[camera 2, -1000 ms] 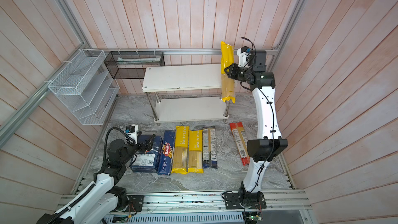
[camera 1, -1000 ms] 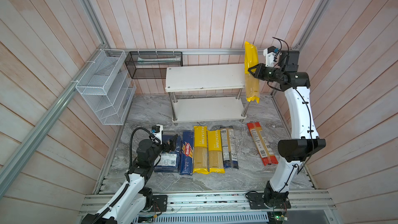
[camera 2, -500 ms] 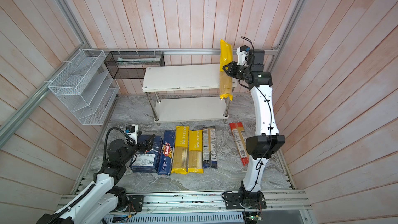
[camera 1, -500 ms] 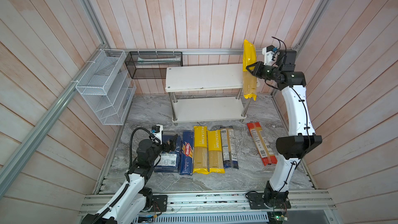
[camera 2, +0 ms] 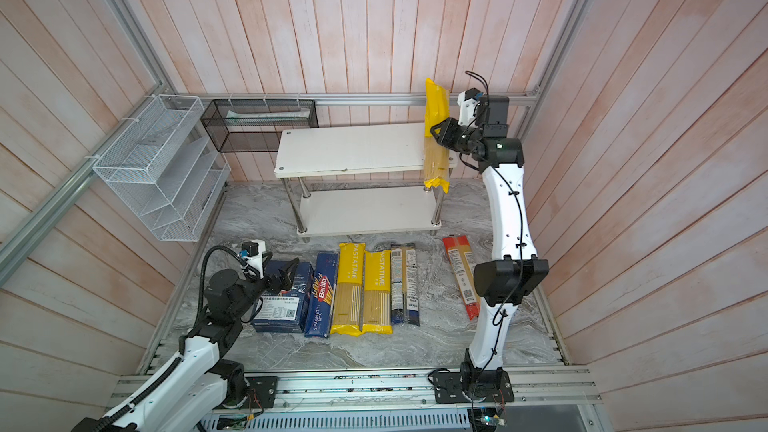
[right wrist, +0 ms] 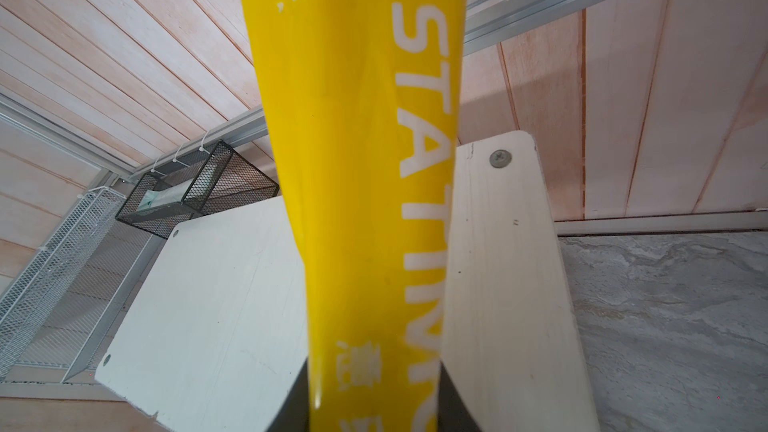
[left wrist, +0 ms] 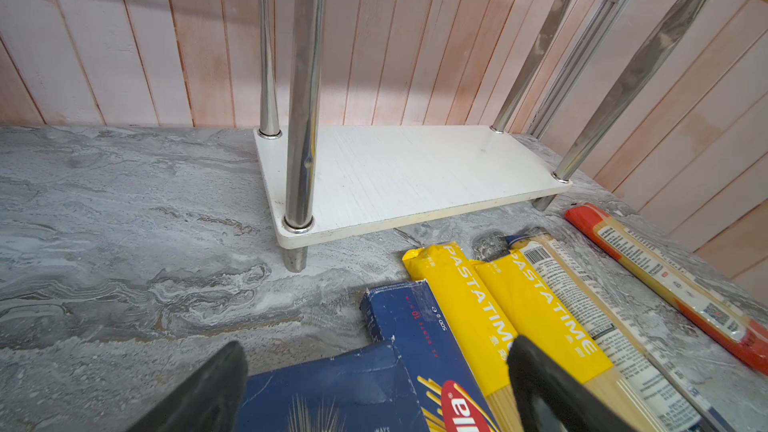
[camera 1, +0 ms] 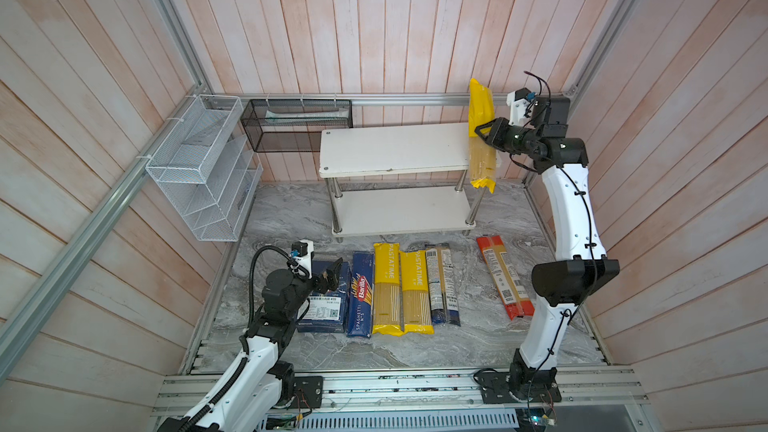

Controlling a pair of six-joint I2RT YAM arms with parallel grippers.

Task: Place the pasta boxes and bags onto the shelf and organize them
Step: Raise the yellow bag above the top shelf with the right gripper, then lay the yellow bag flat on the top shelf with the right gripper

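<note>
My right gripper is shut on a yellow PASTATIME bag, held lengthwise over the right end of the shelf's top board. On the marble floor in front of the shelf lie the wide blue box, the narrow spaghetti box, two yellow bags, a blue and clear bag and, apart at the right, a red bag. My left gripper hovers open over the wide box's far end.
A white wire rack hangs on the left wall and a black mesh basket sits behind the shelf's left end. Wooden walls close in on three sides. My right arm's elbow stands beside the red bag.
My right gripper has carried the yellow bag a little to the left, over the top board's right end. The left arm has not moved.
</note>
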